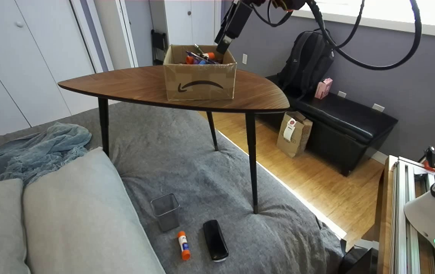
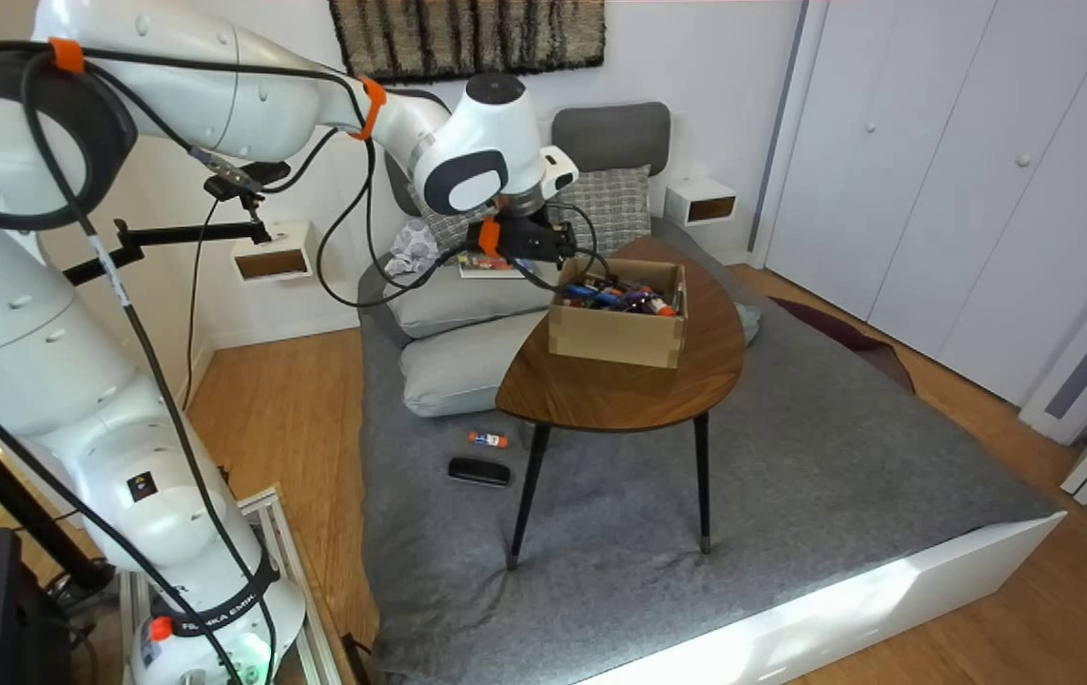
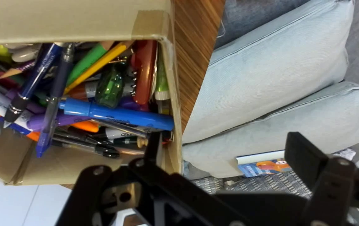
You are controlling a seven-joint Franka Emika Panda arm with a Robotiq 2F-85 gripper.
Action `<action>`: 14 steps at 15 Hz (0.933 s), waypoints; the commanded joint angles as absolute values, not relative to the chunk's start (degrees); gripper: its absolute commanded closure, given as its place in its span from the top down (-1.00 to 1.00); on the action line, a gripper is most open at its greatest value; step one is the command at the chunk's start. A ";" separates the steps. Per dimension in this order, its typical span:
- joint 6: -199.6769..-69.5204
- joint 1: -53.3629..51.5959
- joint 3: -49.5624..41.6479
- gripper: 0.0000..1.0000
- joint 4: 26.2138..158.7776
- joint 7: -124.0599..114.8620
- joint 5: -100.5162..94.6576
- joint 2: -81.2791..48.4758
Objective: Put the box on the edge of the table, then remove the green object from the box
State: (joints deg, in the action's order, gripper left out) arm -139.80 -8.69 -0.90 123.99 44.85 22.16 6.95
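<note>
Brown, rounded-triangular wooden worktop (image 1: 126, 84): toward 11 o'clock in an exterior view, its thin black legs on a grey fabric-covered bed (image 1: 190, 171).
Tan, arrow-printed, open-topped cardboard box (image 1: 200, 74): upright on the worktop, at 12 o'clock in that exterior view, near the worktop's 6 o'clock edge.
Black two-jawed pincer (image 3: 223, 141): jaws wide apart in the wrist view, one toward 7 o'clock at the box's opening, one toward 4 o'clock beyond its wall; whether either touches the cardboard cannot be told.
Green inside the box: translucent rounded green piece (image 3: 111, 89) at 10 o'clock in the wrist view; thick green pencil (image 3: 85, 62) farther out at 10 o'clock, beside a slim yellow pencil (image 3: 96, 68); lime-green tube (image 3: 162, 78) with a ribbed whitish cap at 11 o'clock. Which one the task means cannot be told.
Orange-ended white-and-blue glue stick (image 1: 184, 245): on the bed, between 6 and 7 o'clock in an exterior view, beside a glossy black oblong case (image 1: 215, 241).
</note>
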 commanded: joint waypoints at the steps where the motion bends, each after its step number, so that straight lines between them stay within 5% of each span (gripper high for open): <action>1: -139.22 -8.35 -0.78 1.00 121.98 50.56 26.61 3.99; 9: -142.18 -6.58 0.60 0.95 120.91 53.08 27.07 -0.27; 10: -142.50 -6.43 0.76 0.56 120.74 53.13 27.10 -0.67; 14: -144.69 -6.03 1.64 0.06 120.16 53.65 26.35 -2.28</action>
State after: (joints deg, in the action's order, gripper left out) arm -143.11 -7.31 0.01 121.72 52.12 25.82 -0.47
